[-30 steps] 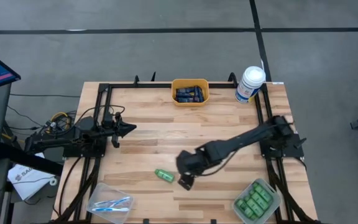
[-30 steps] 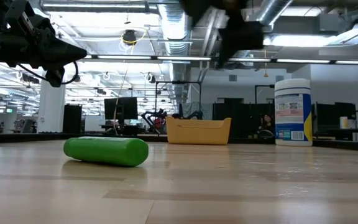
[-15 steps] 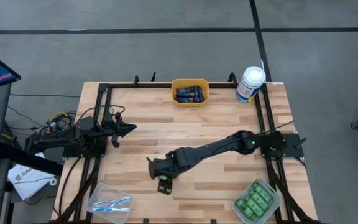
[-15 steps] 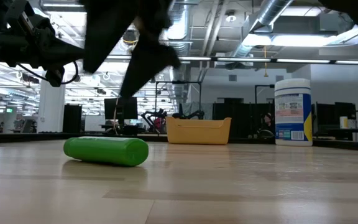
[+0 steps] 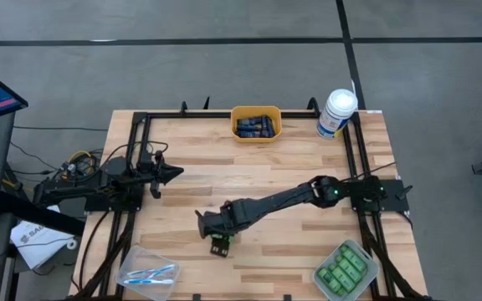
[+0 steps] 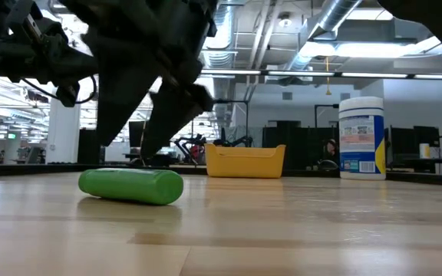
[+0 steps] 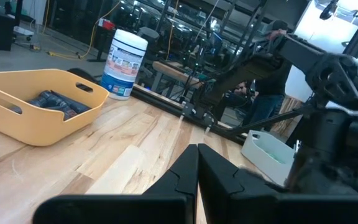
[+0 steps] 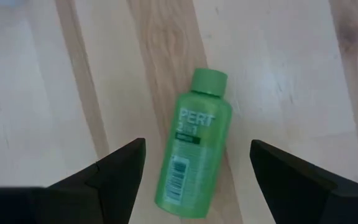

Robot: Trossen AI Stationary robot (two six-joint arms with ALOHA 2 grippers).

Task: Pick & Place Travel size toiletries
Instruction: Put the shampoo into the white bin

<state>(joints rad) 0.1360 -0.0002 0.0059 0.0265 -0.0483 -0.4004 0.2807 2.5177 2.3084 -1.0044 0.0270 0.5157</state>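
Right hand (image 8: 194, 171) poised directly above a green bottle (image 8: 194, 151), fingers spread wide to either side of it and gripping nothing; the bottle lies on its side on the table (image 5: 308, 159), near the front edge. Left hand (image 5: 172, 173) closed and empty, waiting at the table's left side. Yellow bin (image 5: 256, 123) of dark blue tubes at the back edge; tray (image 5: 345, 269) of green bottles at the front right corner.

The pale wooden tabletop (image 5: 283, 167) carries a yellow bin (image 5: 256, 123) of navy tubes at its far edge, a white canister (image 5: 335, 113) at the far right corner, a clear tray (image 5: 147, 269) (toothbrushes inside) near left, a bin of green bottles (image 5: 346, 269) near right, and one green bottle (image 6: 131, 186) lying loose mid-table.
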